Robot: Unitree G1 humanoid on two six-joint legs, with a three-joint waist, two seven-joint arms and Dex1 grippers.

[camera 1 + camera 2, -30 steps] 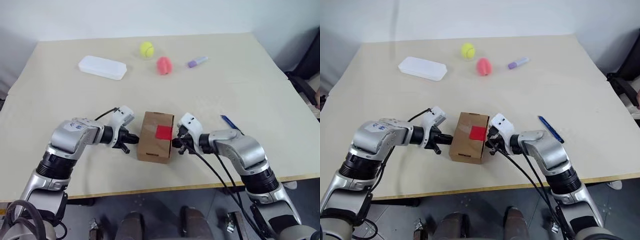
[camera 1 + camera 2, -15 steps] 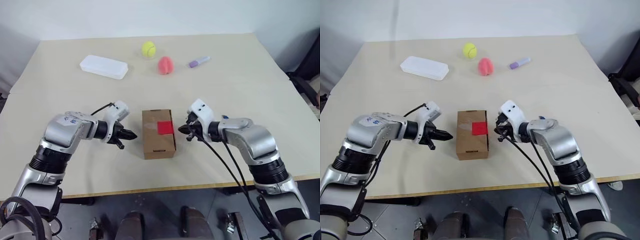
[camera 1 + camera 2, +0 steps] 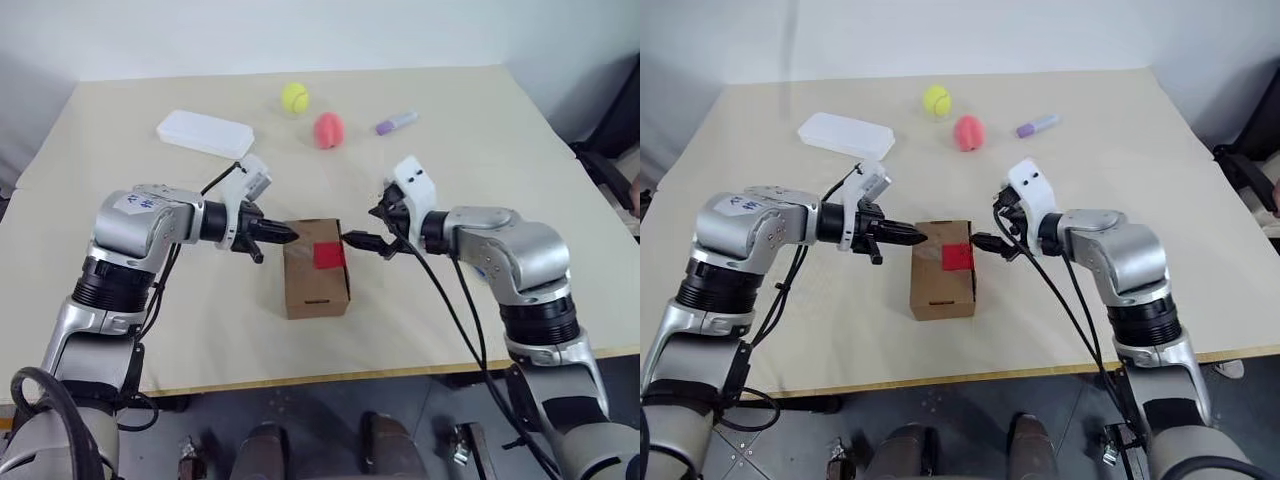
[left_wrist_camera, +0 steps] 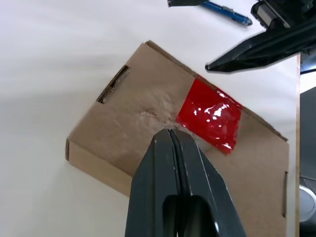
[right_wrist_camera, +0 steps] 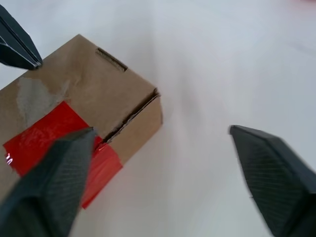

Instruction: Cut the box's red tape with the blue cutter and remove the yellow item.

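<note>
The cutter (image 4: 224,8) lay flat on the table (image 3: 480,170) beyond and behind the right claw (image 3: 366,243), on that arm's far side from the box (image 3: 316,282) and well apart from the left claw (image 3: 285,234), so the right arm was the nearer one; its long axis ran slantwise across the table. The right claw stood released just beside the box's tape (image 3: 328,256) edge, the left clenched on nothing above the opposite edge (neither touched it, as far as could be told). Counted: one box, one tape patch, one cutter, two claws.
</note>
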